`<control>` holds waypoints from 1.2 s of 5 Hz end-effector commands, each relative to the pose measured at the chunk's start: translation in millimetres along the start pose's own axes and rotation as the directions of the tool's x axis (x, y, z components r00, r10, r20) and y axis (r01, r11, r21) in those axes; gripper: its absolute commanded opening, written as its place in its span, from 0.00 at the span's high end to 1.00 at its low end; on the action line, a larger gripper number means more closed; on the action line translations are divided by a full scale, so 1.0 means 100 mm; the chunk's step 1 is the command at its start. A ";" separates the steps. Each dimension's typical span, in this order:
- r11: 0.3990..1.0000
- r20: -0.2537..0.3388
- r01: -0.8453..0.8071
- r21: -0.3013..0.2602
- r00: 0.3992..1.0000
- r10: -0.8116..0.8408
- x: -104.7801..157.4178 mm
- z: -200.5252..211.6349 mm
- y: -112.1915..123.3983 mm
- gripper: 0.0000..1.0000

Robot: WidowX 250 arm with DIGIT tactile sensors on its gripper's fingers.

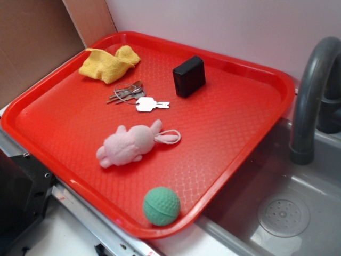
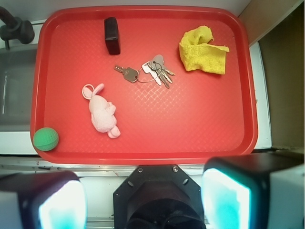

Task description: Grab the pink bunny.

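On red tray (image 1: pixel 242 114): pink bunny (image 1: pixel 129 145) lying free; tool (image 2: pixel 143 200) spread wide, empty.

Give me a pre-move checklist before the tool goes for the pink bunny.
1. Pink bunny in plain view on the red tray: ok.
2. Tool open and holding nothing: ok.
3. Free space all around the bunny; keys and green ball lie apart from it: ok.
4. Tool above the bunny: not ok, it sits back at the tray's near edge.
5. Cord loop away from the body: ok.
6. Bunny's softness under squeeze: cannot tell.
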State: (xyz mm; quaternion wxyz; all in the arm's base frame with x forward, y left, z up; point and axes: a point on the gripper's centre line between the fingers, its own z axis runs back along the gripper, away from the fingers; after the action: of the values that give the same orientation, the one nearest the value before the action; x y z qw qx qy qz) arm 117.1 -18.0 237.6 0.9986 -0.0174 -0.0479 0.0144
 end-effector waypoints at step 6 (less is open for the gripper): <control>0.998 -0.052 0.055 0.027 0.997 -0.053 0.32 -1.53 -0.60 0.00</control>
State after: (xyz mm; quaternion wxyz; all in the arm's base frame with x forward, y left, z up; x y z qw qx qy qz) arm 163.1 -81.0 84.8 0.9999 0.0043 -0.0064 -0.0106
